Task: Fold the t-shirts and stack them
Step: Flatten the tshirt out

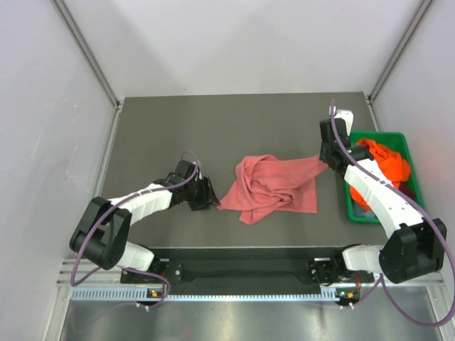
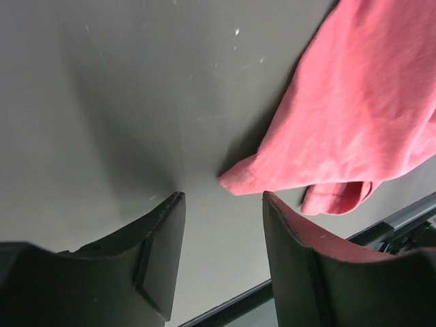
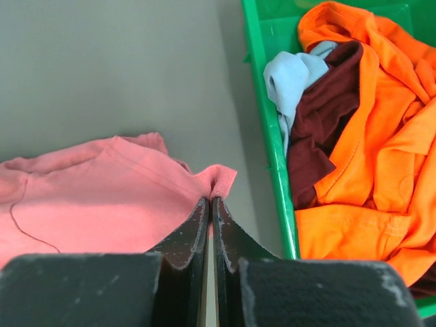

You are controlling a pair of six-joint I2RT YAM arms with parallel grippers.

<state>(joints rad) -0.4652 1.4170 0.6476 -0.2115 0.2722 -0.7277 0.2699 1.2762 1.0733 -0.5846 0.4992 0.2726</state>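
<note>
The left claw (image 1: 206, 193) sits low on the counter (image 1: 213, 128), fingers apart and empty, with a corner of the pink shirt (image 1: 270, 186) just ahead of its tips. The shirt lies crumpled mid-counter. Farther back, the right claw (image 1: 328, 162) pinches its edge tight, beside the green bin (image 1: 384, 135) holding an orange shirt (image 1: 387, 160), a maroon shirt (image 3: 327, 116) and a pale blue shirt (image 3: 289, 75).

Robotics lab cell: dark grey flat bench (image 1: 213, 128), plain white panel walls (image 1: 43, 177), aluminium corner rails (image 1: 87, 53), two white-black robot arms (image 1: 146, 195).
</note>
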